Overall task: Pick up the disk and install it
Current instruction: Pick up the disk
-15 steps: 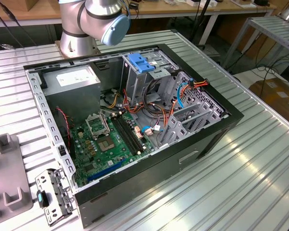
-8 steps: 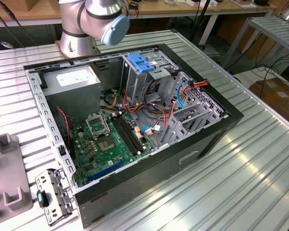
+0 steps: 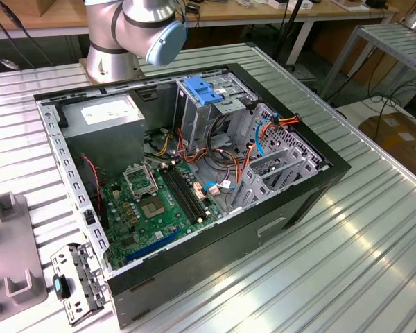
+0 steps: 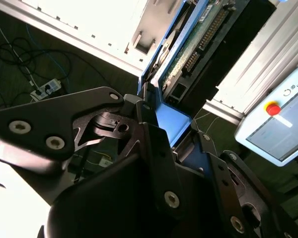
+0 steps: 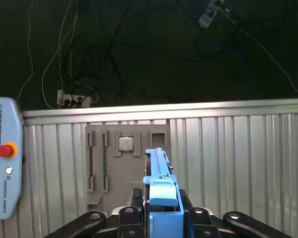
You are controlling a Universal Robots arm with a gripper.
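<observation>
The disk (image 4: 196,47) is a black drive with a green circuit board on one face and a blue plastic frame along its edges. In both wrist views my gripper (image 4: 171,131) is shut on the blue frame at one end of the disk. In the first wrist view the disk (image 5: 160,166) stands edge-on between my black fingers (image 5: 131,215), over a grey holder plate (image 5: 97,163) on the ribbed metal table. In the exterior view the arm's base (image 3: 114,59) stands behind the open computer case (image 3: 329,170).
A blue bracket (image 3: 202,90) sits on top of the case's drive cage. A motherboard (image 3: 159,205) and loose cables lie inside the case. A chip (image 5: 125,144) rests on the grey holder plate. A teach pendant (image 5: 2,163) lies beside it. Cables and a power strip (image 5: 73,99) lie on the floor.
</observation>
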